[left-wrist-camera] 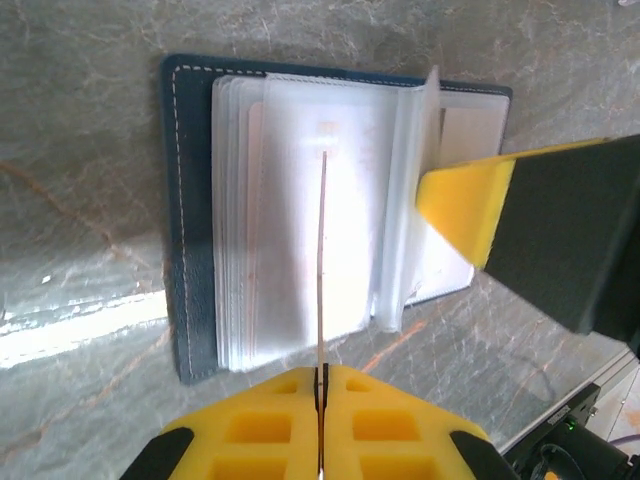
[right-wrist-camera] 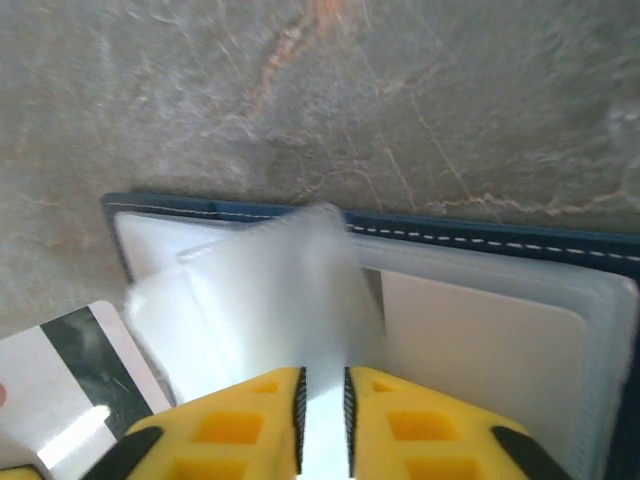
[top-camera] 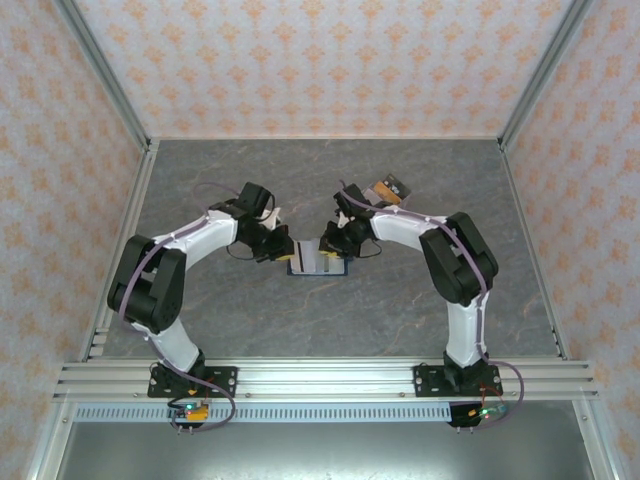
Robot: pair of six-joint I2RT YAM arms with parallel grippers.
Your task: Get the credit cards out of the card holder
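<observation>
The card holder (top-camera: 318, 262) lies open mid-counter (top-camera: 250, 320). The left tool (left-wrist-camera: 321, 376), pressed together, pinches one card (left-wrist-camera: 323, 260) edge-on. The right tool (right-wrist-camera: 323, 385) straddles a clear sleeve (right-wrist-camera: 290, 280). Loose cards (top-camera: 390, 189) lie at 1 o'clock from the holder; more probably remain inside.

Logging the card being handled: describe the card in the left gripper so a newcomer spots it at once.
Centred on the grey table lies the open navy card holder with clear sleeves. Over it the left gripper pinches one credit card, a thin edge-on line in the left wrist view. Unlike the loose cards beyond the right arm, it is held off the table.
</observation>
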